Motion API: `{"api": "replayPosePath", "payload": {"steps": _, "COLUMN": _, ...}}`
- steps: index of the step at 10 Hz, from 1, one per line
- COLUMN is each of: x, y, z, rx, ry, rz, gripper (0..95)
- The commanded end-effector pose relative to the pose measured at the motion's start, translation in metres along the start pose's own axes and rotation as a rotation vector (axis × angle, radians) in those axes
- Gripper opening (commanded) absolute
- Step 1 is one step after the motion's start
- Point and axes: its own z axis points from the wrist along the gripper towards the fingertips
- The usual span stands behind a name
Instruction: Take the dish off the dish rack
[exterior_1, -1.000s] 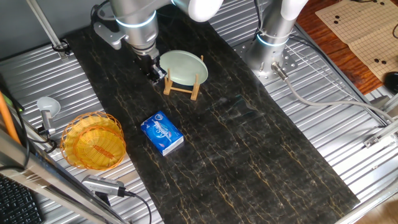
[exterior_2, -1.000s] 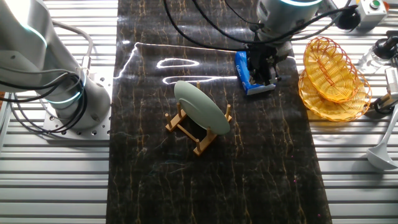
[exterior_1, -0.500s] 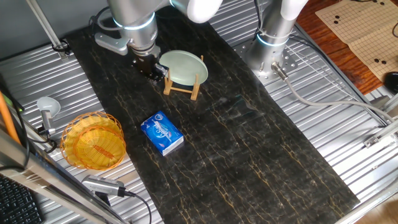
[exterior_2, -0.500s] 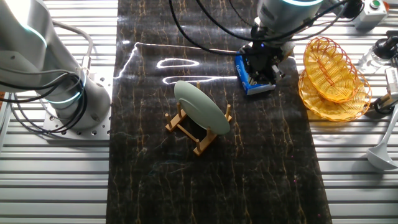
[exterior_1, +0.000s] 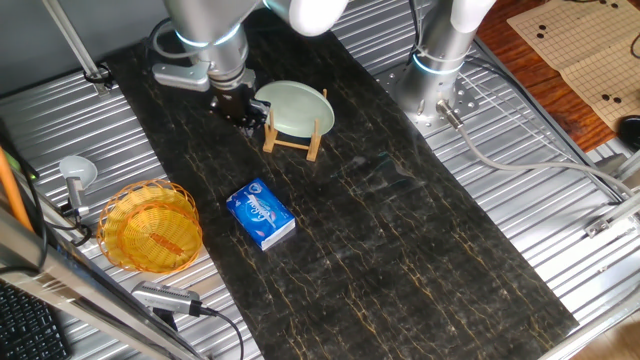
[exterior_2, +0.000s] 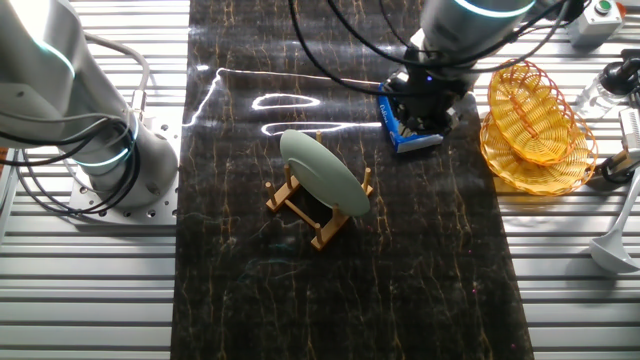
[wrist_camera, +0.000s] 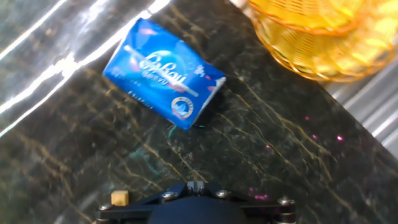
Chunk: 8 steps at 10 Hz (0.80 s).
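Dish (exterior_1: 291, 105) parked on edge in the dish rack (exterior_1: 293, 137) on the desk (exterior_1: 400, 240).
Gripper (exterior_1: 240, 110) just beside the rack, not touching the plate — it's closed; top wicker basket (exterior_1: 150, 227) looks empty.

— How many dishes do you count?
— One dish (exterior_1: 291, 104), and one rack (exterior_1: 270, 129) under it.
— Baskets on your side?
— Two baskets: the other fixed view shows two stacked rims.
— Packets?
— One blue packet (exterior_1: 260, 214).
— Arms you can see?
— Two: one arm (exterior_1: 208, 40) far left, one base (exterior_1: 443, 55) far right.
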Motion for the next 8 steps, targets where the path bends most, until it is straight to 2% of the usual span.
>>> {"api": "replayPosePath", "payload": {"steps": 1, "x": 0.0004, "y": 0.0008, "z": 0.0002, "rx": -0.003, "ry": 0.005, "rz": 0.009, "gripper": 0.0}}
{"api": "replayPosePath", "payload": {"steps": 8, "x": 0.0020, "y": 0.0011, "z": -0.0034, "rx": -0.018, "ry": 0.018, "rz": -0.026, "gripper": 0.0}}
